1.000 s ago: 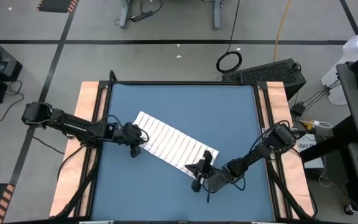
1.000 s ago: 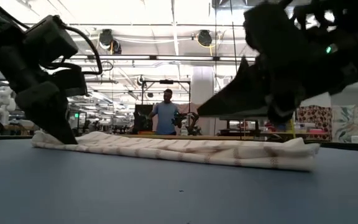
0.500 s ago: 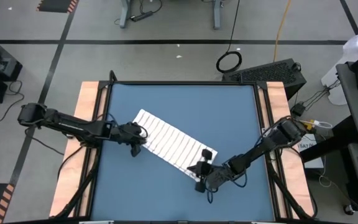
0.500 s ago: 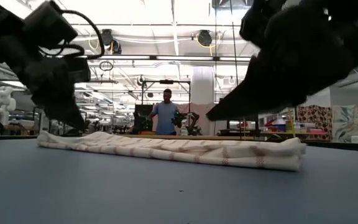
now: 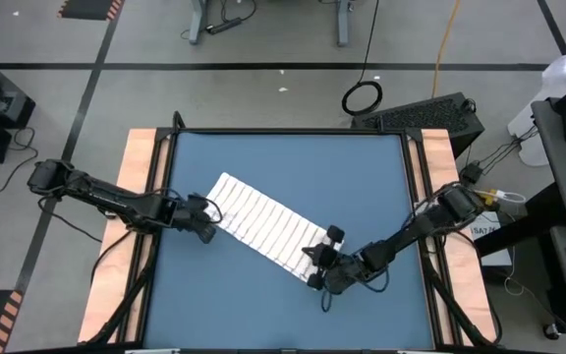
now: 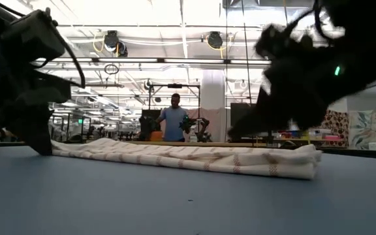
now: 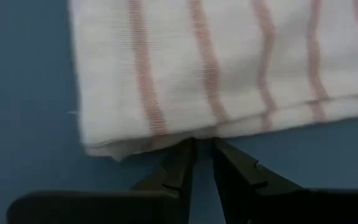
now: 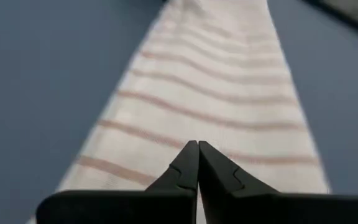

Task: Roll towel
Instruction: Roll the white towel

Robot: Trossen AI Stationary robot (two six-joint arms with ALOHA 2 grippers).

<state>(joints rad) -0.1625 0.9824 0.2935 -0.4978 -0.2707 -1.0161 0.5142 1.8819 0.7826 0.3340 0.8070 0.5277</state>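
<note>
**A:** Towel (image 5: 268, 229) first, high view: folded into a long strip, lying diagonally mid-table (image 5: 283, 157), one end near the left gripper (image 5: 207, 229), the other at the right gripper (image 5: 316, 278). Why an arm at each end?

**B:** My guess is one end gets pinned or tucked while the roll starts from the other. No roll yet, strip is flat. Versus a second ago, the left gripper has backed off the towel's end toward the table's left edge; the right one has come in tighter on its corner.

**A:** Low view?

**B:** Towel (image 6: 188, 160) flat across the table, thicker fold at the picture's right. Left gripper (image 6: 36, 140) stands with its tip on the table just beside the thin end; earlier it sat right on that end. Right gripper (image 6: 243, 134) hangs low over the thick end (person far behind, irrelevant).

**A:** Left wrist?

**B:** Fingers (image 7: 178, 165) a narrow slit apart, tips at the towel's (image 7: 229, 68) folded edge, pinching nothing that I can see.

**A:** Right wrist?

**B:** Fingers (image 8: 188, 165) pressed together, empty, pointing along the towel (image 8: 216, 106) lengthwise. Likely lined up to push or nudge, not grab.
</note>
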